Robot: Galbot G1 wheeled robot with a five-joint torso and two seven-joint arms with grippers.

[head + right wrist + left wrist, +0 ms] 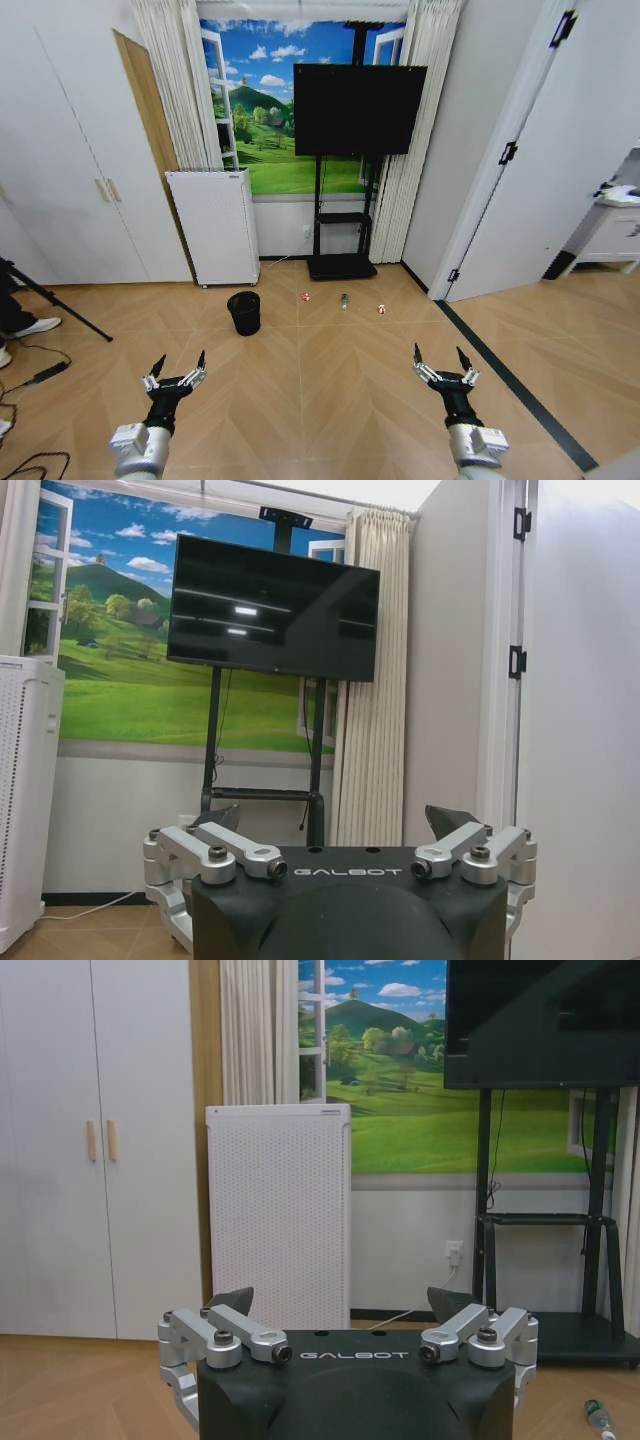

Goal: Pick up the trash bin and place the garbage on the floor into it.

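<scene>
The trash bin (243, 313), a small black mesh basket, stands on the wood floor ahead and slightly left. To its right the garbage lies in a row: a red-and-white piece (306, 297), a green bottle (344, 300) and another red-and-white piece (381, 309). My left gripper (179, 361) hangs open near the bottom left, well short of the bin. My right gripper (440, 353) is open at the bottom right, short of the garbage. Both hold nothing. In the left wrist view the left gripper (342, 1302) is open, with the green bottle (598, 1417) on the floor beyond it. The right gripper (335, 817) in its wrist view is also open.
A tall white air purifier (213, 226) stands against the wall behind the bin. A black TV (358, 110) on a stand (342, 264) is behind the garbage. A tripod leg (60, 305) and cables (35, 377) lie at the left. A white door (560, 150) is at the right.
</scene>
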